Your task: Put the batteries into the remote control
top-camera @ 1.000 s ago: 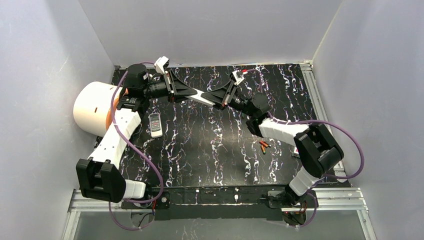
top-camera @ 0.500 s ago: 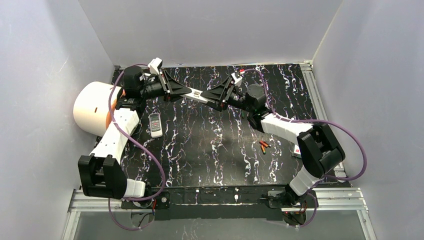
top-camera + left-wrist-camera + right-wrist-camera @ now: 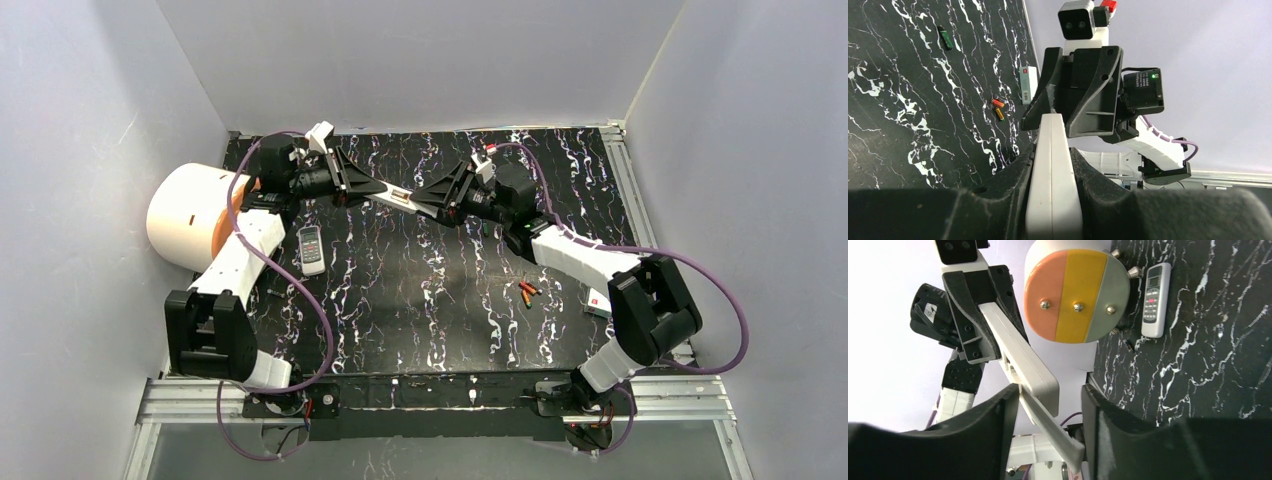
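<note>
As the left gripper (image 3: 384,188) clamps the remote (image 3: 402,196), the right gripper (image 3: 428,202) straddles it, grip unclear; opening it apparently precedes fetching the batteries (image 3: 527,292).

Above the table (image 3: 420,290), the raised remote (image 3: 405,198) hangs at back; batteries (image 3: 527,292) lie front-right, second remote (image 3: 312,249) left.

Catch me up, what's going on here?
The left tool is clamped on one end of a white remote, holding it in the air. The right tool sits at the other end, jaws open around it. The batteries lie on the table to the right; a second remote lies to the left.
</note>
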{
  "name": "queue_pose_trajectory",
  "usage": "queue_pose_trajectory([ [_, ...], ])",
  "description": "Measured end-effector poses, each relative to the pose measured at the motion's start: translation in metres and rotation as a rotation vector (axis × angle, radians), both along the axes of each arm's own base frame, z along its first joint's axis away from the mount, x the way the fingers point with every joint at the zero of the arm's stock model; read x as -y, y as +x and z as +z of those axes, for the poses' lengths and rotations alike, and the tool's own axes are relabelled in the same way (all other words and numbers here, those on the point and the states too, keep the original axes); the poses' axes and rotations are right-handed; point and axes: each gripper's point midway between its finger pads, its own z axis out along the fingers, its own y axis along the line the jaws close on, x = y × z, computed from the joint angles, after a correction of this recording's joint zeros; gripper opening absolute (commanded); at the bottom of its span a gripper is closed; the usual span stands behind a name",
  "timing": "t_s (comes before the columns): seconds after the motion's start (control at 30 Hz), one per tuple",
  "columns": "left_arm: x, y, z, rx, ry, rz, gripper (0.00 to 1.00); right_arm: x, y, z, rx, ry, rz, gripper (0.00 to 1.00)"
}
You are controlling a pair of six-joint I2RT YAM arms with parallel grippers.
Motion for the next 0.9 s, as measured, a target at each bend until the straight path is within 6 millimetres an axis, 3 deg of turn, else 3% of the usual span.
queue_pose_trajectory([
  [0.33, -0.002, 0.008, -0.031, -0.025, 0.062, -0.001, 0.00, 0.007, -0.002, -0.021, -0.068, -0.072, 0.001, 0.31],
  [0.5, -0.008, 0.011, -0.052, -0.049, 0.141, 0.026, 0.00, 0.009, -0.005, -0.027, -0.057, -0.107, 0.011, 0.03],
  [0.73, -0.021, 0.016, -0.077, -0.041, 0.286, 0.074, 0.00, 0.015, -0.012, -0.043, 0.004, -0.188, 0.035, 0.01],
  [0.9, -0.031, 0.017, -0.093, -0.052, 0.367, 0.101, 0.00, 0.030, -0.021, -0.098, -0.030, -0.351, 0.045, 0.01],
])
